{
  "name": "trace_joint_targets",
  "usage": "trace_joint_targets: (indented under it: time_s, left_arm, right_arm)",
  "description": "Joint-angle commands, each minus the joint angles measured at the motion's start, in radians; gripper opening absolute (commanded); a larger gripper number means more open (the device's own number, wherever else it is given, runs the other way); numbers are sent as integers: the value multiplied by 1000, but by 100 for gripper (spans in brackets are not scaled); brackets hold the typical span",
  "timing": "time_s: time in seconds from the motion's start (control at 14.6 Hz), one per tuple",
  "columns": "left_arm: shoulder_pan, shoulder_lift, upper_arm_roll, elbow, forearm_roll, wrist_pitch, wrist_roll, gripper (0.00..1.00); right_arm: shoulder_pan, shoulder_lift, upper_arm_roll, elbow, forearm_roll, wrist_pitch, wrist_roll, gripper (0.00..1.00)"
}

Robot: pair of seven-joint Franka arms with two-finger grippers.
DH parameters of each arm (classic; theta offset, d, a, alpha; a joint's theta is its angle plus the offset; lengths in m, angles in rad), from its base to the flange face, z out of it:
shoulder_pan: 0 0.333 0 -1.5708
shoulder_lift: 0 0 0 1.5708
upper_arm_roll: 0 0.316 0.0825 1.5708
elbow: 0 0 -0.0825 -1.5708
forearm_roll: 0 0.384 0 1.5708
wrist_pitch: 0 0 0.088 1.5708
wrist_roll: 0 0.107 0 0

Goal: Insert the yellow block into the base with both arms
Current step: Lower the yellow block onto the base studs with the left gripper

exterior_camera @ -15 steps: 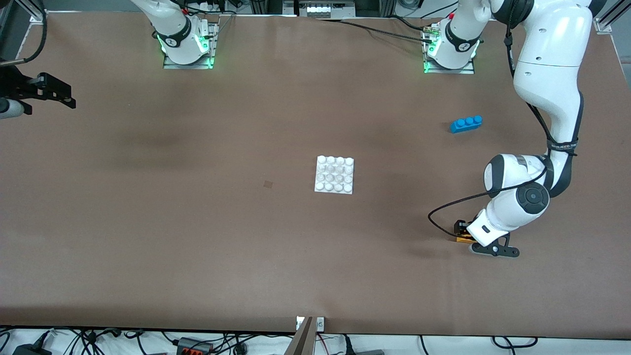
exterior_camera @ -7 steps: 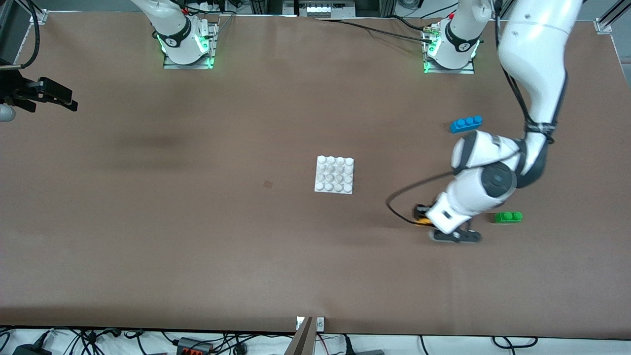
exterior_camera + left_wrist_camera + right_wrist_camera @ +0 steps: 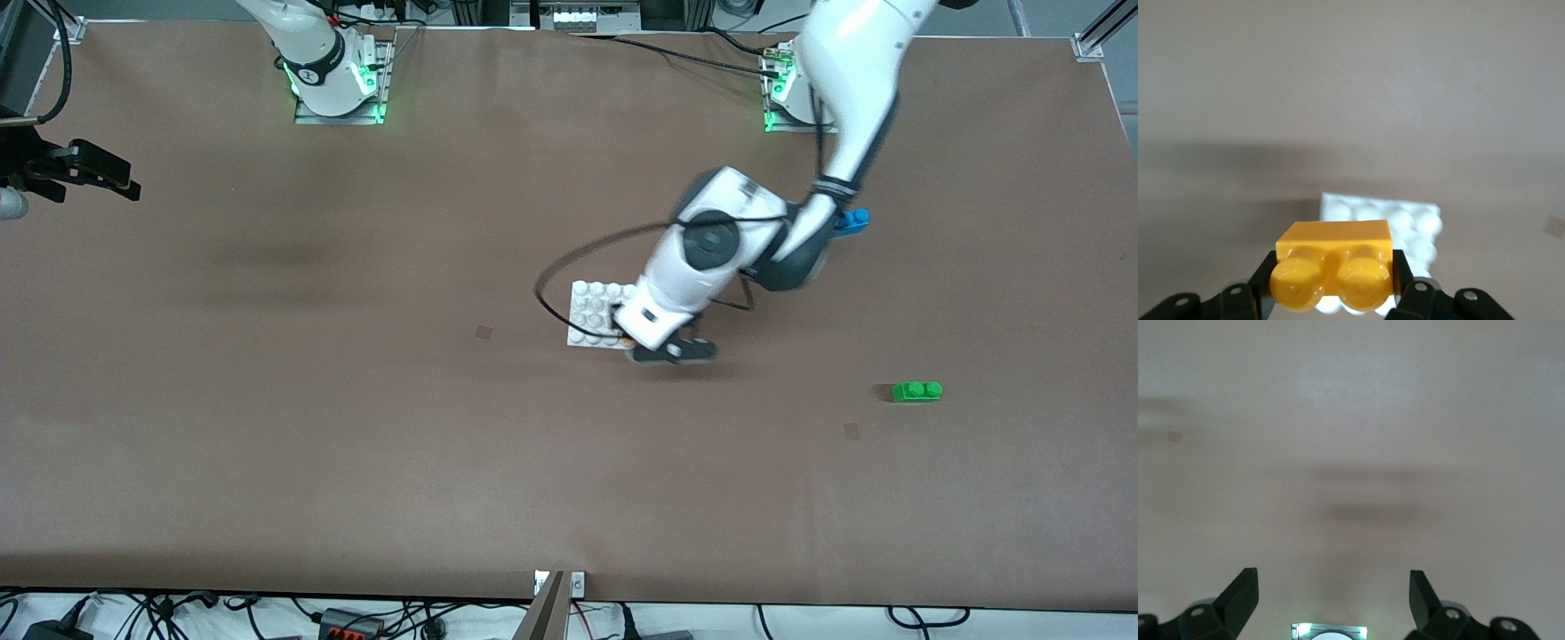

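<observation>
Your left pincer (image 3: 633,340) hangs over the edge of the base (image 3: 590,312) that faces the left arm's end of the bench (image 3: 356,427). The left arm reaches down from its mount to that spot, with its black cable looping out over the base. In the left wrist view the left pincer (image 3: 1333,283) is pinching the yellow block (image 3: 1333,263): both fingers (image 3: 1262,280) press its short sides, and its two round studs point toward the camera. The base (image 3: 1405,217) shows just under the block, white and studded, lying flat on the bench. From the front camera only a sliver of the block shows at the wrist, too small to point out.

Your right pincer (image 3: 1333,593) waits spread wide over bare bench, with nothing between its fingers (image 3: 1241,590). In the front view it sits at the picture's edge, at the right arm's end of the bench (image 3: 98,171).

A green brick (image 3: 917,391) lies toward the left arm's end, nearer to the front camera than the base. A blue brick (image 3: 853,220) lies farther from the camera, partly hidden by the left arm.
</observation>
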Motion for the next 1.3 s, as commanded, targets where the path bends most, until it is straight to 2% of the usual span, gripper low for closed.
trace_joint_targets:
  time_s: [0.0,0.21,0.62,0.82,1.1,1.23]
  left_arm:
    - [-45,30,8,0,10,19,-3,47]
    - [-69,53,6,-9,98,19,-15,47]
    - [-85,74,8,-14,109,24,-35,47]
    - [-111,70,9,-39,141,71,-130,46]
    - [-110,22,8,-101,175,88,-173,46]
    - [-107,-5,8,-173,180,187,-180,46]
  right_arm:
    - [-7,-4,4,-4,17,-9,17,100]
    - [-10,-2,2,-4,19,-9,17,100]
    - [-8,-2,2,-4,18,-10,17,100]
    - [-5,-2,2,-4,16,-13,16,100]
    - [-5,-2,2,-4,16,-13,16,100]
    - [-4,-4,2,-4,16,-13,16,100]
